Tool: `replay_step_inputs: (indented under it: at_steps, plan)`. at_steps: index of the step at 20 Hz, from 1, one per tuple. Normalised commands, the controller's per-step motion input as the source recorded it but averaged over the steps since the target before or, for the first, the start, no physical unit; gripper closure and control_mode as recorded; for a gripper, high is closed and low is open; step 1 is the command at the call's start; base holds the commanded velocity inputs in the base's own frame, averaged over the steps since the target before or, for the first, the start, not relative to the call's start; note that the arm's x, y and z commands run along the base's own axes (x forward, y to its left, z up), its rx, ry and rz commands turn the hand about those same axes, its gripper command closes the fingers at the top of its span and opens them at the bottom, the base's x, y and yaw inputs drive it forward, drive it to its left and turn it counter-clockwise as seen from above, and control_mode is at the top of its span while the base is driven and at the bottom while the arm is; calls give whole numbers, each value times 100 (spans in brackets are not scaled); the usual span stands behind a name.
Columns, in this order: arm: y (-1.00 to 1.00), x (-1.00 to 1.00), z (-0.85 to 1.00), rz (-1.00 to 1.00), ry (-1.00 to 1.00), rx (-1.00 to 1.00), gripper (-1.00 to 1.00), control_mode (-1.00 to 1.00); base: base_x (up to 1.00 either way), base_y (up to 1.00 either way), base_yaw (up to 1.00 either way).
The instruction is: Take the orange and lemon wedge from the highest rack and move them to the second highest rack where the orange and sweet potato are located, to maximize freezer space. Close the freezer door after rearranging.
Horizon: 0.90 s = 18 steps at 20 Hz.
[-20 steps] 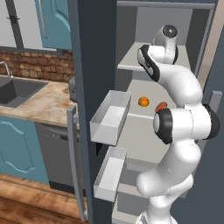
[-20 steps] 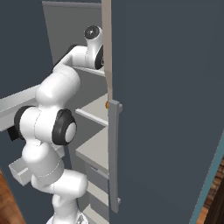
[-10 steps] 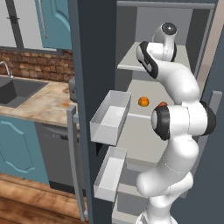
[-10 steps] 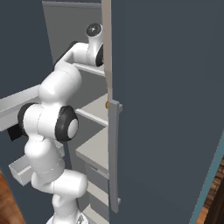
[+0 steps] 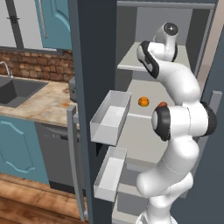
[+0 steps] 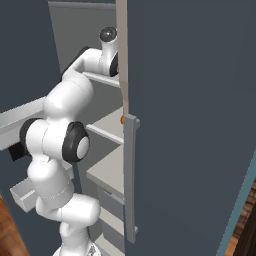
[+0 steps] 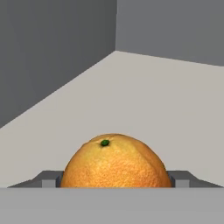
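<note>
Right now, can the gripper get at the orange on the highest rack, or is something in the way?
Probably yes. In the hand view the orange sits right between the gripper's two fingertips on the highest rack, with nothing between them and bare shelf around it. Whether the fingertips already touch it cannot be told.

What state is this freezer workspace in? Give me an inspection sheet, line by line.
Surface: highest rack, pale grey, carries the upper orange.
Job's things: lower orange and sweet potato on the second rack; freezer door open.
Clutter: two white door bins, nothing in them.
Grippers: gripper straddles the upper orange; contact cannot be told.
Cables: nothing seen.
Surroundings: sink, counter, teal cupboards.
</note>
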Motion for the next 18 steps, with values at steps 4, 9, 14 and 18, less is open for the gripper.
replay_step_inputs:
  at_steps: [4, 9, 14, 18]
  plan:
    - [0, -40, -7, 0, -11, 0, 100, -100, 0, 0, 0]
    - [5, -81, 0, 0, -21, 0, 100, -100, 0, 0, 0]
    - [23, -93, -4, 0, -11, 0, 100, -100, 0, 0, 0]
    - [31, -97, -1, 0, 0, 0, 100, -100, 0, 0, 0]
